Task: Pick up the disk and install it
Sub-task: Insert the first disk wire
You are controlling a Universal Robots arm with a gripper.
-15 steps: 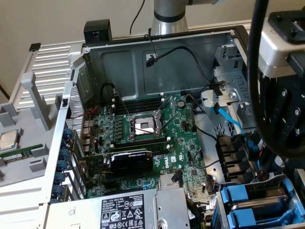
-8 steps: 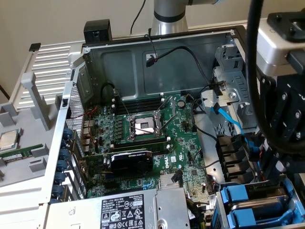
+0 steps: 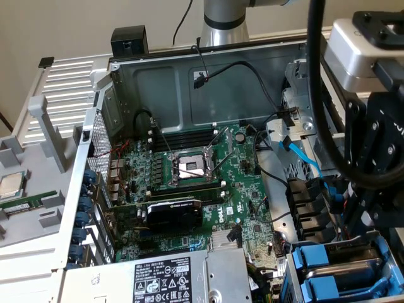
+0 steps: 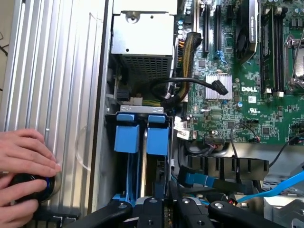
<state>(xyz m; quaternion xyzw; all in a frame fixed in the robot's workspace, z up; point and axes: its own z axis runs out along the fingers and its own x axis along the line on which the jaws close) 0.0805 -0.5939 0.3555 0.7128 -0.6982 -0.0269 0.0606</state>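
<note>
Install step, likely late; gripper point(image 3: 363, 218) over the drive bay point(image 4: 141, 110), exterior view's near right, grip state cannot be told; the disk point(image 4: 157, 141), judged the blue carrier in line with it, stands in the bay beside a second carrier point(image 4: 127, 138); seating needs a straight, square press.

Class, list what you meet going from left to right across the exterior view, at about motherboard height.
loose CPU chip → perforated chassis wall → CPU socket → blue cable

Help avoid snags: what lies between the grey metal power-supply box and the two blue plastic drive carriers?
A looping black cable and yellow wires, in the wrist view.
</note>
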